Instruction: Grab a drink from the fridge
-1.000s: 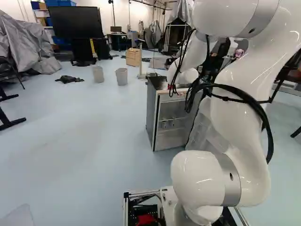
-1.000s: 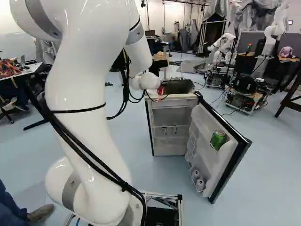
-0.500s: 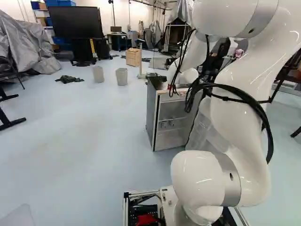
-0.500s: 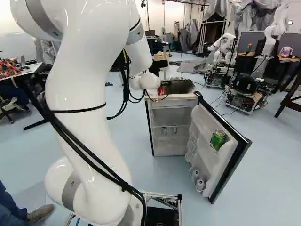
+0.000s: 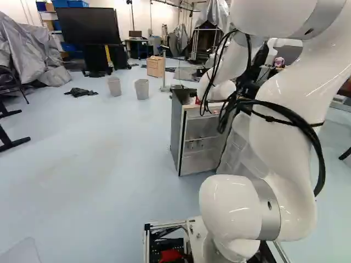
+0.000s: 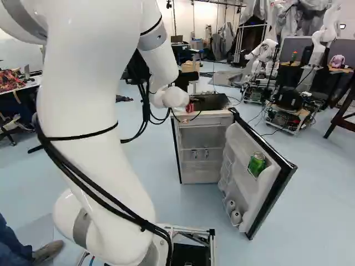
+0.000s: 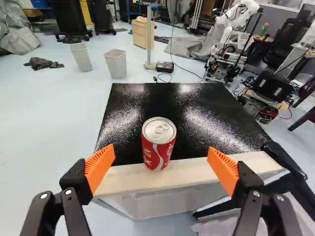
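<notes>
1. The gripper point(image 7: 161, 156) stood open and empty, its orange pads point(image 7: 100, 166) well apart, with the red can point(image 7: 158, 144) upright ahead of it. If one finger had swung in wide of its line, it could have knocked the can over instead of straddling it.

2. That can stood at the front edge of the fridge point(image 5: 177, 137), by the pale front strip point(image 7: 197, 172), above the middle of the right base view. A nudge towards the arm point(image 6: 111, 172) might have tipped it off; too hard a push forward could have slid it across the black top point(image 7: 147, 105).

3. Coming in too low, the fingers were likely to catch that strip and jam.

4. The open door point(image 6: 252, 191) filled the lower right of the right base view; a careless sideways or downward swing risked bumping it.

5. A green can point(image 6: 257, 164) sat in the door, right of centre there; with two drinks about, the wrong one might have been taken.

6. Loose cables point(image 6: 145, 224) along the arm could have snagged during retreat.
</notes>
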{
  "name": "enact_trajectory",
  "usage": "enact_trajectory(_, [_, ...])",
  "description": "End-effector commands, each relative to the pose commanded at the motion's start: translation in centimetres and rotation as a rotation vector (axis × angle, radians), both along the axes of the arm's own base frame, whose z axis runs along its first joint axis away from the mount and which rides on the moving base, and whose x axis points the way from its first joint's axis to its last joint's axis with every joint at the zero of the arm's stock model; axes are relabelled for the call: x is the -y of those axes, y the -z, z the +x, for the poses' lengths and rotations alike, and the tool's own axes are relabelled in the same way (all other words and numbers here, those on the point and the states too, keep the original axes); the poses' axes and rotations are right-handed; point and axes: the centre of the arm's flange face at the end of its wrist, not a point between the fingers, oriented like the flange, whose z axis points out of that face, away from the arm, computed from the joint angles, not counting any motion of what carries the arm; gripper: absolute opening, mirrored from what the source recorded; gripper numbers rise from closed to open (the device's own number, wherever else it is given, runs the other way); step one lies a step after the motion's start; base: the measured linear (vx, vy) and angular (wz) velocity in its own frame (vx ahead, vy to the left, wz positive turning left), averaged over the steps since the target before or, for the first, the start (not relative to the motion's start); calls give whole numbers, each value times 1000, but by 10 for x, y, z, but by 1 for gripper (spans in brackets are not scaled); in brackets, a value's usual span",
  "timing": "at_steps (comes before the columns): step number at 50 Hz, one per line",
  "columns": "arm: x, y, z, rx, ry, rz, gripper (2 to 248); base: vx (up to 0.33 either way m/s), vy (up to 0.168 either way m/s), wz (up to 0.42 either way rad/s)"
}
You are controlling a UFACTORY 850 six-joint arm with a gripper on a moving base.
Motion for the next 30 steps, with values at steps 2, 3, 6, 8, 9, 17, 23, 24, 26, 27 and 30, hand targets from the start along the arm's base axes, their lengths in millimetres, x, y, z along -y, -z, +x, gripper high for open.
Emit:
enact_trajectory(2, [2, 0, -3, -1, 5, 0, 247, 0, 0, 0])
enact_trajectory(3, [3, 0, -4, -1, 8, 0, 247, 0, 0, 0])
enact_trajectory(6, [8, 0, -9, -2, 21, 3, 247, 0, 0, 0])
enact_trajectory(8, [10, 0, -11, -1, 31, 5, 247, 0, 0, 0])
enact_trajectory(9, [12, -1, -12, -1, 37, 8, 247, 0, 0, 0])
enact_trajectory(17, [26, -1, -20, 4, 104, 34, 247, 0, 0, 0])
enact_trajectory(23, [36, -1, -26, 10, 162, 58, 247, 0, 0, 0])
enact_trajectory(24, [38, -1, -27, 11, 171, 62, 247, 0, 0, 0])
enact_trajectory(26, [42, -1, -29, 14, 191, 70, 247, 0, 0, 0])
enact_trajectory(27, [44, -1, -30, 15, 203, 75, 247, 0, 0, 0])
enact_trajectory(30, [49, -2, -33, 18, 230, 86, 247, 0, 0, 0])
